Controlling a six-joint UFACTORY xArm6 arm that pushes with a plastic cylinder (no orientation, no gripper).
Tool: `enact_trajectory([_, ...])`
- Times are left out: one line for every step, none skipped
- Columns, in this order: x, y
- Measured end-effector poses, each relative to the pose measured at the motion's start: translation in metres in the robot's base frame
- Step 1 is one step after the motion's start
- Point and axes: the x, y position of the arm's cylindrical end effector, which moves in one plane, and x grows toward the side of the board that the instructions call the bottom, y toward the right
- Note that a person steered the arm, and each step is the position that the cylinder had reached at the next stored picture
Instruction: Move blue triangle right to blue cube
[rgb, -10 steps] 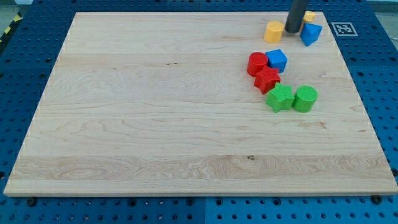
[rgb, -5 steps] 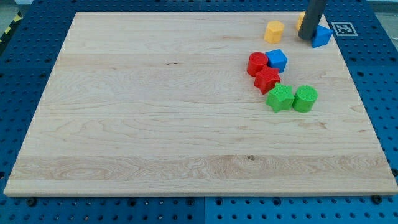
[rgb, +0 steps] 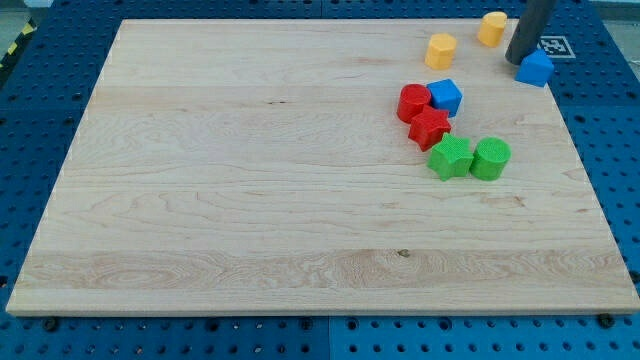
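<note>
Rod-shaped and jawless, so with nothing to open or close, my tip touches the blue triangle's left edge near the desk's top-right corner, with the blue cube lying down-left, behind the pushing side.

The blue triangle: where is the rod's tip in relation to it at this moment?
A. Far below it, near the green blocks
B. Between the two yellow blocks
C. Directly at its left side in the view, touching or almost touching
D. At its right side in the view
C. My tip ends right at the view's left edge of the blue triangle, near the board's top right corner; whether it truly touches cannot be told.
</note>
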Motion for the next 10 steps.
enact_trajectory([-0.017, 0.000])
enact_trajectory([-0.020, 0.014])
enact_trajectory([0.004, 0.016])
enact_trajectory([0.027, 0.017])
enact_trajectory([0.030, 0.017])
enact_trajectory([0.019, 0.037])
enact_trajectory([0.008, 0.064])
enact_trajectory([0.041, 0.071])
enact_trajectory([0.062, 0.049])
enact_trajectory([0.063, 0.015])
